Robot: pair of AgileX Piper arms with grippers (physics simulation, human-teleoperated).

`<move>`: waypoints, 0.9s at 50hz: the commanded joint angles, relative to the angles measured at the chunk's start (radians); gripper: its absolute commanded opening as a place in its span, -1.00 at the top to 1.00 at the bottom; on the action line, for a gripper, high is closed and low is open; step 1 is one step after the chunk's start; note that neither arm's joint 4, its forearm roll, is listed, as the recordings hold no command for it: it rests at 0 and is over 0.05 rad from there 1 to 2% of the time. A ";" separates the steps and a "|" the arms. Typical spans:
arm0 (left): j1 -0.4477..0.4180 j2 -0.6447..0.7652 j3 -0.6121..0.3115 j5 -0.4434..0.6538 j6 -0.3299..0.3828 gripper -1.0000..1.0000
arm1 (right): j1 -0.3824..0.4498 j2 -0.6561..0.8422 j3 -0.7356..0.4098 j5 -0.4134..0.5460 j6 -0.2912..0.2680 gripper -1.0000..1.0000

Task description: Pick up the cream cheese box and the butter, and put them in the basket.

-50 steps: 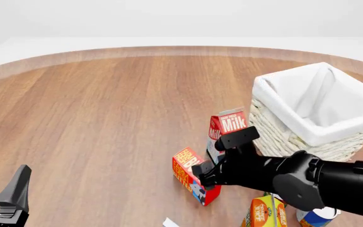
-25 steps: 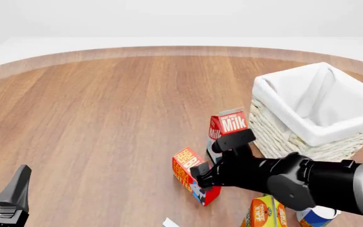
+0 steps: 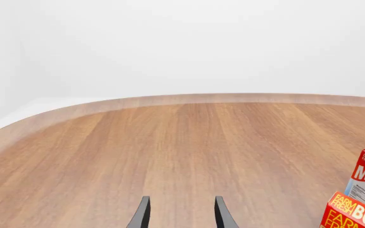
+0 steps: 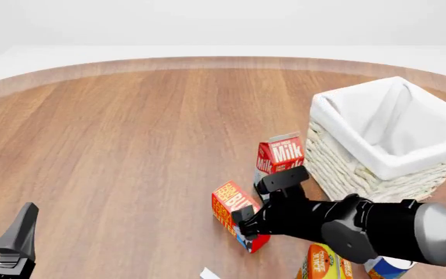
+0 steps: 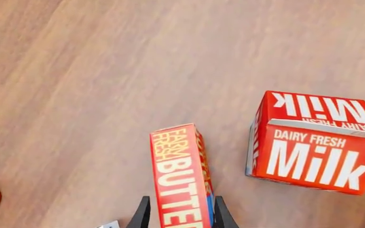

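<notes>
Round wood-grain table point(image 4: 130, 151) with paler rim, plain white walls behind; right gripper point(image 5: 177, 213) fingers straddle the butter point(image 4: 234, 214) near centre, contact unclear; left gripper point(image 3: 180, 213) parted, empty.

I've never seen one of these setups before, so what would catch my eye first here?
Probably the right gripper reaching down over the red-and-orange butter carton, a finger on each side of it. Just behind stands a red milk carton, and to the right the big white basket waits.

Right arm point(image 4: 347, 224) sunk lower, jaws now straddling butter point(image 4: 236, 213).
</notes>
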 commanded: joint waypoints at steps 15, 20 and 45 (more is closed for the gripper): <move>0.000 0.000 0.000 0.000 0.000 -1.00 | -0.006 0.028 0.027 -0.036 0.009 -1.00; 0.000 0.000 0.000 0.000 0.000 -1.00 | 0.000 0.034 0.027 -0.041 0.011 -1.00; 0.000 0.000 0.000 0.000 0.000 -1.00 | 0.011 0.057 0.041 -0.061 0.022 -1.00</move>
